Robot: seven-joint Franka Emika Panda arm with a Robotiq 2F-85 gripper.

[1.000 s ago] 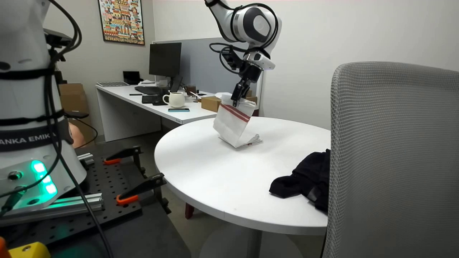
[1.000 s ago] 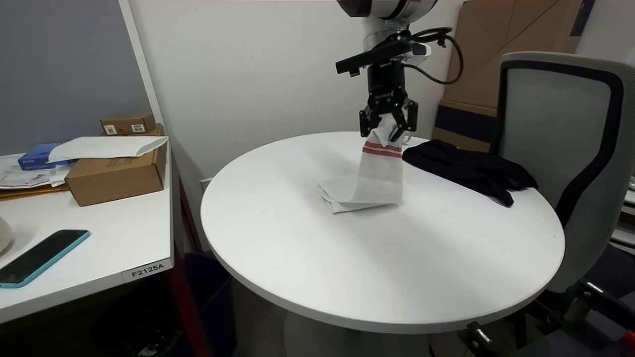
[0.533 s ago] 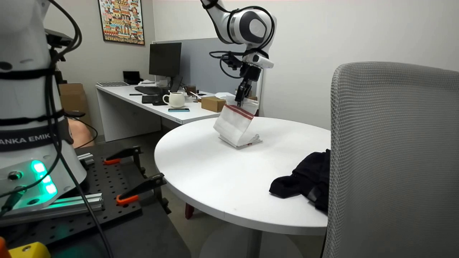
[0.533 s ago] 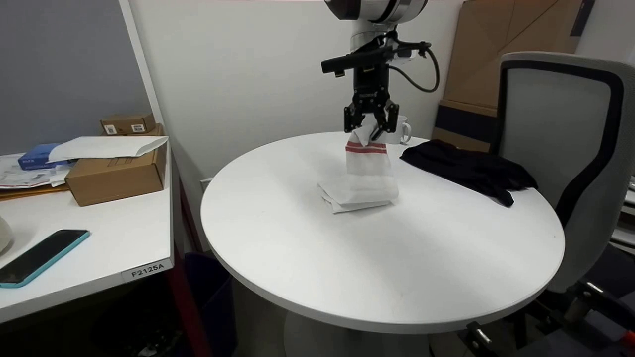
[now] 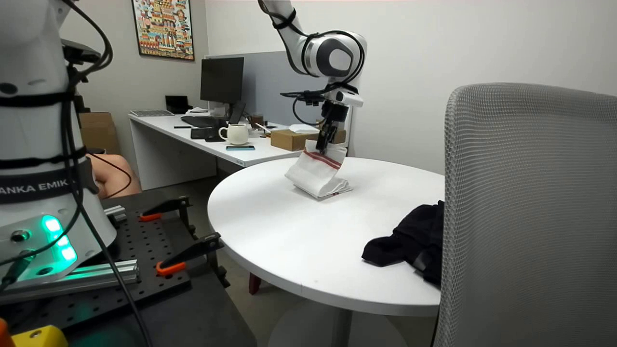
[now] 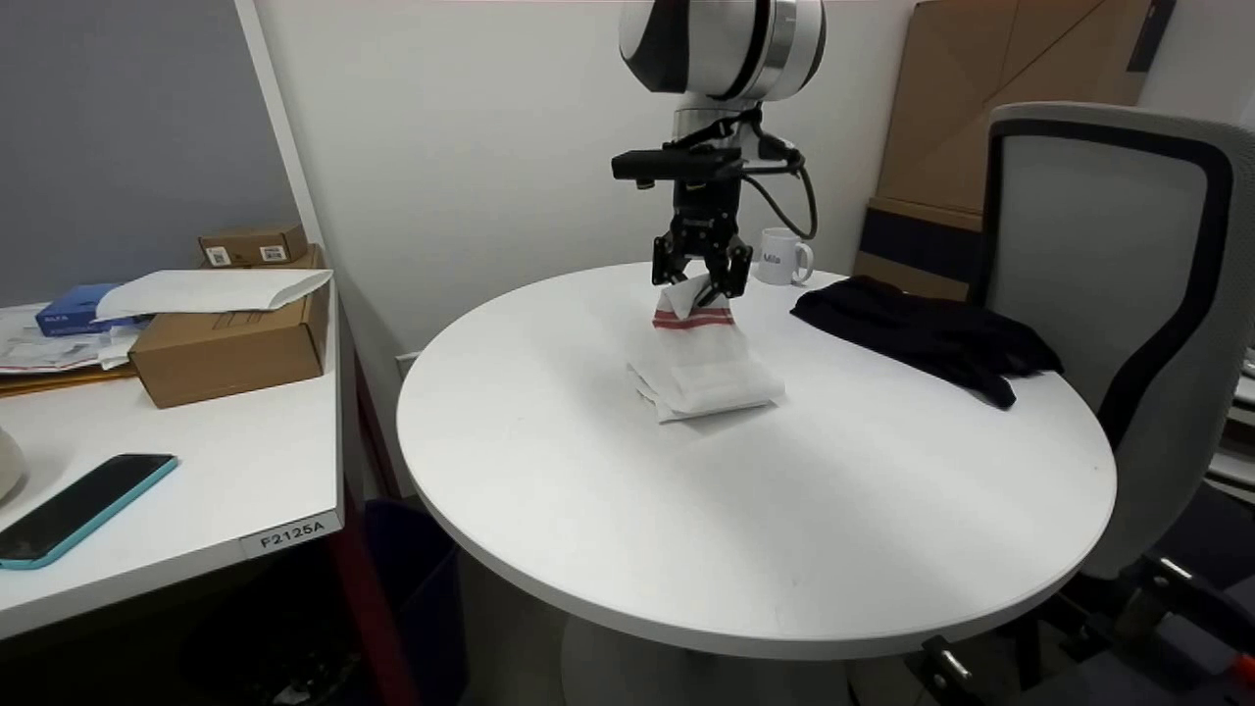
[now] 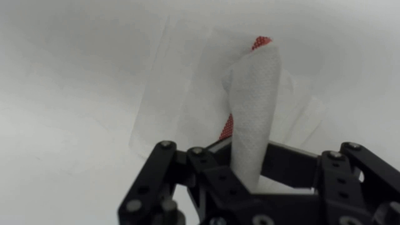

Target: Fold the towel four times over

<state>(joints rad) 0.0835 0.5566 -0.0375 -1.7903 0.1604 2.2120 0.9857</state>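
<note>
The white towel [image 5: 313, 174] with red stripes is partly folded on the round white table. Its layered base lies flat, and one end is raised. It also shows in an exterior view [image 6: 714, 371] and in the wrist view [image 7: 253, 103]. My gripper [image 5: 322, 149] points down above the towel and is shut on its raised end. In an exterior view the gripper [image 6: 698, 292] stands over the towel's far part, with a white flap sticking out between the fingers. In the wrist view the cloth passes between the gripper's fingers [image 7: 250, 143], and the fingertips are partly hidden by it.
A white mug [image 6: 781, 257] stands behind the gripper near the table's far edge. A dark cloth [image 6: 917, 328] lies on the round table [image 6: 608, 549] by the grey chair [image 6: 1098, 245]. A desk [image 6: 245, 461] with cardboard boxes [image 6: 235, 353] stands beside the table.
My gripper has moved down and, in an exterior view, left, still holding the towel's end. The raised part now sags lower over the base. The mug has come out from behind the gripper.
</note>
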